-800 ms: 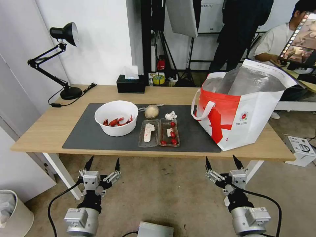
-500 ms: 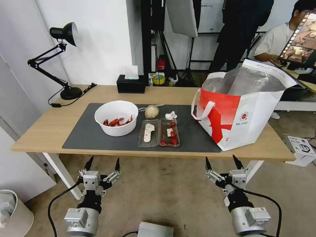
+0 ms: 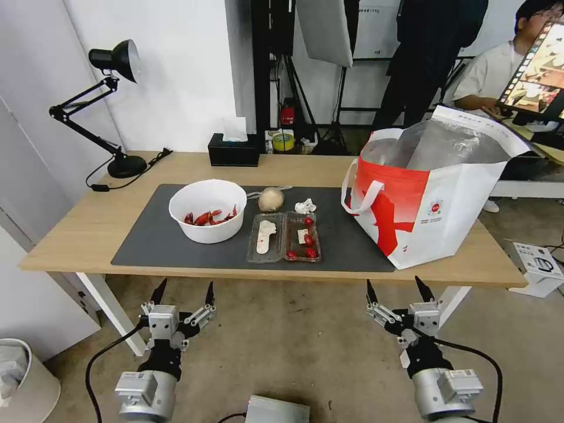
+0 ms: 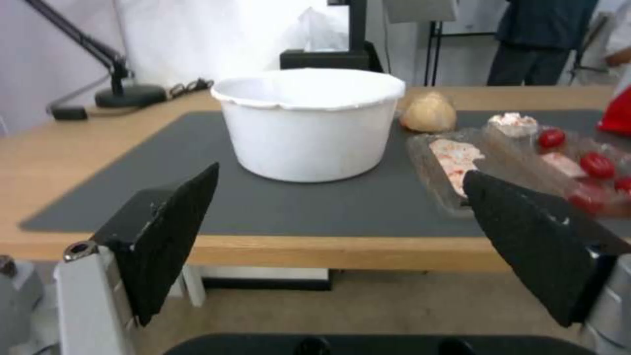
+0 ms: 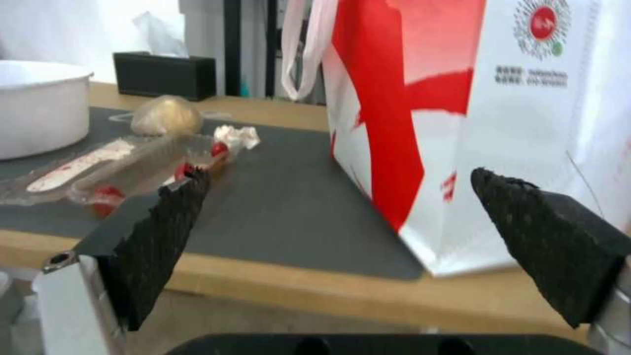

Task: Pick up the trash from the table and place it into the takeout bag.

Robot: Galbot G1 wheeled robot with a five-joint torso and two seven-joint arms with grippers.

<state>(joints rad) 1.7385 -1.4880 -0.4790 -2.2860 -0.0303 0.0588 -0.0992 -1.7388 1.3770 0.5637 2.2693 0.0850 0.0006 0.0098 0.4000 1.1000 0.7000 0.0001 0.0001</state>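
- Nearest, below the front edge of the table (image 3: 82, 235), both arms hang over the floor: the left gripper (image 3: 182, 291) at about 7 o'clock in the head view, the right gripper (image 3: 395, 286) at about 5 o'clock. Each has its jaws spread wide, holding nothing.
- On the dark grey mat (image 3: 147, 241), the clear hinged tray (image 3: 284, 236) lies open, its two halves side by side, so its long axis runs 9 to 3 o'clock across the table. It sits near the mat's front edge, between the two grippers, at roughly 1 o'clock from the left one and 11 o'clock from the right one.
- The white bowl of crayfish shells (image 3: 207, 210) stands just left of the tray, straight ahead at 12 o'clock of the left gripper; I judge that arm the nearer for it.
- Behind the tray lie the beige lump (image 3: 271, 199) and the crumpled tissue (image 3: 305, 206), near each other, apart.
- The takeout bag (image 3: 435, 200) stands upright at the table's right end, mouth open at 12 o'clock, ahead of the right gripper at about 1 o'clock.
- Farthest: the tissue box (image 3: 233, 150) and desk lamp (image 3: 111, 88) at the back edge.
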